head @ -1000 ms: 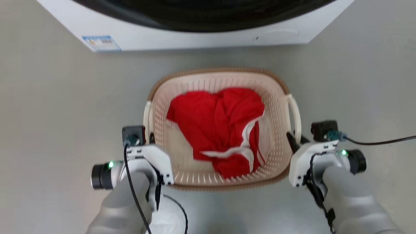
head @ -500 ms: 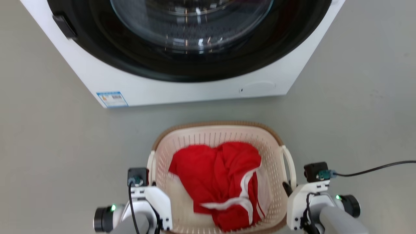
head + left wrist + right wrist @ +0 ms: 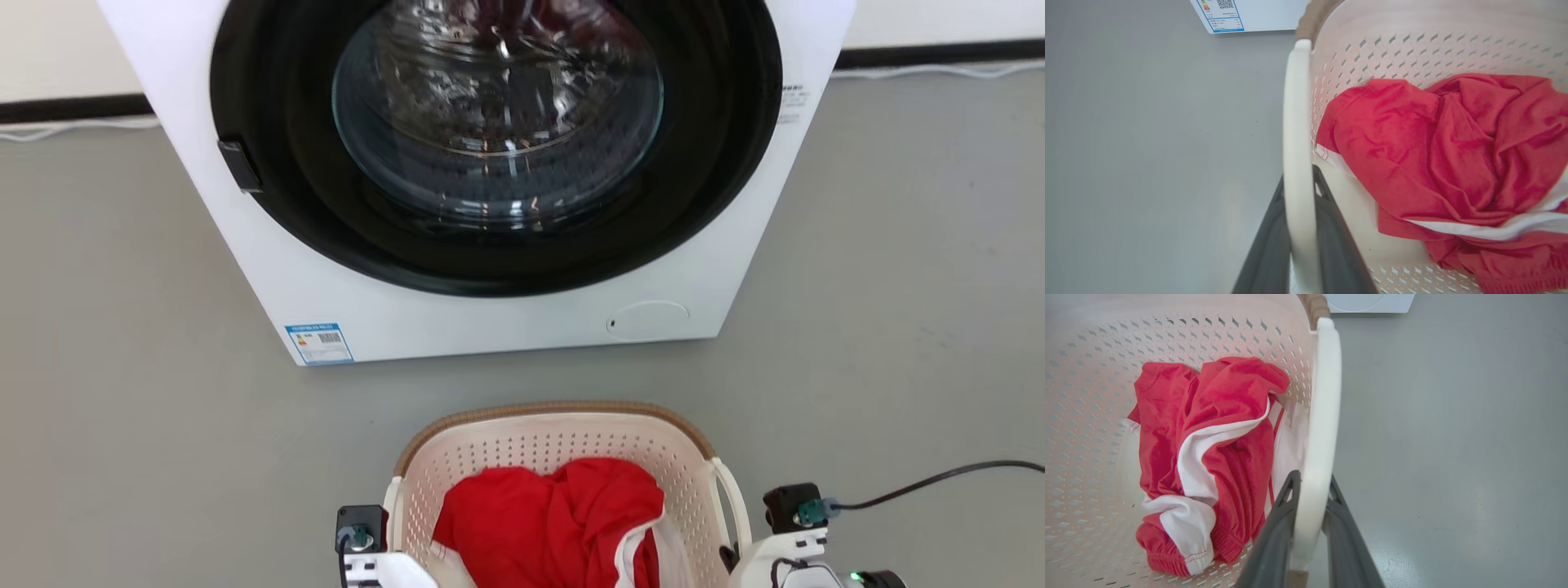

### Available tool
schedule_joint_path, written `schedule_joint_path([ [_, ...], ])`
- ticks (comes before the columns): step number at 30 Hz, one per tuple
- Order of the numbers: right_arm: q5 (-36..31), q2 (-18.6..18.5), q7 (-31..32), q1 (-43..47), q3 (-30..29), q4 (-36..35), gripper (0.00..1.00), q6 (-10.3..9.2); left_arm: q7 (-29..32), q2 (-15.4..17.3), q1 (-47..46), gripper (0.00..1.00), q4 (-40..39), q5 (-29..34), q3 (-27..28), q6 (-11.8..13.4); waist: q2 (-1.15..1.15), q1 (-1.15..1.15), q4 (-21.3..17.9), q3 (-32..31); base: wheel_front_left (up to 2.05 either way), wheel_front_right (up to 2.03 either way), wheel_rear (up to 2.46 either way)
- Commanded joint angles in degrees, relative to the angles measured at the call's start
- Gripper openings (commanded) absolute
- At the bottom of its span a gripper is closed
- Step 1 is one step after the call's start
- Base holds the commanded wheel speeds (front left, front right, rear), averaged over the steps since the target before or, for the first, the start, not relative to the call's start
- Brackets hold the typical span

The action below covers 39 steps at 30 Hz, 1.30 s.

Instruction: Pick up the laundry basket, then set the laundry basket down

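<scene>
Now the basket (image 3: 555, 411) is seen low over the grey floor (image 3: 122, 425), on the side nearest the robot. It is in front of the washer (image 3: 506, 331) and apart from it, with bare floor between. Its bottom is raised a little off the floor. A crumpled red garment (image 3: 547, 514) with white stripes lies inside.

The left end effector (image 3: 1299, 179) is pinching the left handle (image 3: 1296, 122): one dark finger is set on the outer side of the white loop, the other on the inner side, and both are pressed against it. The right end effector (image 3: 1313, 477) is closed in the same way on the right handle (image 3: 1325, 396).

Both handles are most likely gripped so that the load is shared and the basket is kept level. With one grip only it would tip, and the garment could slide out. The loops look thin and smooth, so a slip along them is judged possible if the arms are not moved together.

The picking up is judged to be in hand; the setting down is not yet done. For that, both arms should be lowered at equal speed, and the pinch released only when the bottom is carried by the floor. A black cable (image 3: 939, 476) runs from the right end effector and should be avoided.
</scene>
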Motion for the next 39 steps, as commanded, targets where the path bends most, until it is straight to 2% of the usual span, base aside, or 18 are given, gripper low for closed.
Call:
schedule_joint_path([
  [1, 0.0, 0.4, 0.0, 0.3, 1.5, -0.7, 0.0, 0.26, -0.5, 0.6, -0.6, 0.0, -1.2, -0.2, 0.6, 0.5, 0.0, 0.0, 0.4, -1.0, 0.0, 0.0, 0.0],
  [13, 2.3, 0.4, 0.9, 2.1, 3.7, -1.4, 0.0, 0.26, -0.6, 0.6, 0.0, 0.0, -1.8, -3.9, -3.3, 1.6, 0.0, 0.0, 0.0, -2.8, 0.0, 0.0, 0.0],
  [22, 3.5, 0.4, 1.0, 2.1, 4.9, -1.1, 0.0, 0.26, -1.2, 0.6, -0.4, 0.0, -0.6, -6.1, -5.4, 1.1, 0.0, 0.0, -1.2, -3.1, 0.0, 0.0, 0.0],
  [39, 5.1, 0.4, 0.3, 1.4, 6.1, -0.3, 0.0, 0.26, -1.9, 0.6, -1.6, 0.0, 0.0, -9.2, -8.3, 1.2, 0.0, 0.0, -0.6, -2.5, 0.0, 0.0, 0.0],
])
